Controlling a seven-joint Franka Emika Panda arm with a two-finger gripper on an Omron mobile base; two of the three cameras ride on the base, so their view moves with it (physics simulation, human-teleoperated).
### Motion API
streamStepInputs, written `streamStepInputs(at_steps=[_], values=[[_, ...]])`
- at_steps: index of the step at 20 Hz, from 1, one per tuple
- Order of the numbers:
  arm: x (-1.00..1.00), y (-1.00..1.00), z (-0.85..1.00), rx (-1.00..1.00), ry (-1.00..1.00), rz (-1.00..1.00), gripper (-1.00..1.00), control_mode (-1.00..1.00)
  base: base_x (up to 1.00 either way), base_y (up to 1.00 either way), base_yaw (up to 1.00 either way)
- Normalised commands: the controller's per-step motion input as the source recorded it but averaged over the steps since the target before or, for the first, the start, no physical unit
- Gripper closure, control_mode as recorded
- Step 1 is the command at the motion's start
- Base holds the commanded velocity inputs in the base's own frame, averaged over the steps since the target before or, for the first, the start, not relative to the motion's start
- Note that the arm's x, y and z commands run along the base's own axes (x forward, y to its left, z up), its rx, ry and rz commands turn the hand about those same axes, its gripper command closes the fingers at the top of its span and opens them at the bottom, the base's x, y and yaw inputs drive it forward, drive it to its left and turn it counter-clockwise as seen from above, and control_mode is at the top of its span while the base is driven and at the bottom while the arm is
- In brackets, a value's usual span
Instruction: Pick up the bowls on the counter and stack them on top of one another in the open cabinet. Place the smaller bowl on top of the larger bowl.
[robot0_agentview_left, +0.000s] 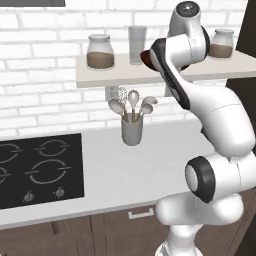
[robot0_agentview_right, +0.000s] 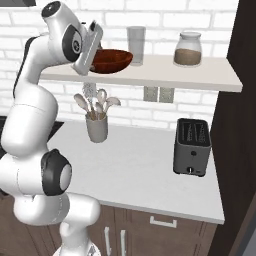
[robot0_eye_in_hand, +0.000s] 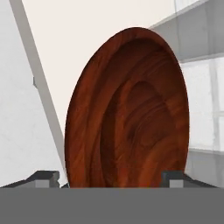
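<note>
Up on the shelf (robot0_agentview_right: 200, 75), left of the glass (robot0_agentview_right: 136, 45) and the jar (robot0_agentview_right: 188, 49), sits the bowl (robot0_agentview_right: 111, 60), with what looks like the smaller one nested inside. My gripper (robot0_agentview_right: 89, 59) is right at its left rim, and I can't tell if the jaws are pinching it or spread. Next, I'd back out leftward.

We see a grey utensil cup (robot0_agentview_left: 132, 131) holding spoons at frame centre, a black cooktop (robot0_agentview_left: 40, 170) at lower left, two lidded jars (robot0_agentview_left: 100, 52) of brown grains and a clear glass (robot0_agentview_left: 137, 45) along the top. From the right, a dark toaster (robot0_agentview_right: 192, 146) sits centre-right below a wall outlet (robot0_agentview_right: 158, 93).
</note>
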Motion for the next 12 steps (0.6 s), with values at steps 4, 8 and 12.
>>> streamStepInputs(at_steps=[4, 8, 12], values=[[-1.0, 0.0, 0.08, 0.0, -0.02, 0.0, -1.0, -1.0, 0.0, 0.0, 0.0], [-1.0, 0.04, -0.49, -0.05, 0.0, 0.03, -1.0, -1.0, 0.0, 0.0, 0.0], [-1.0, 0.4, -0.99, -0.22, 0.08, 0.01, -1.0, -1.0, 0.0, 0.0, 0.0]])
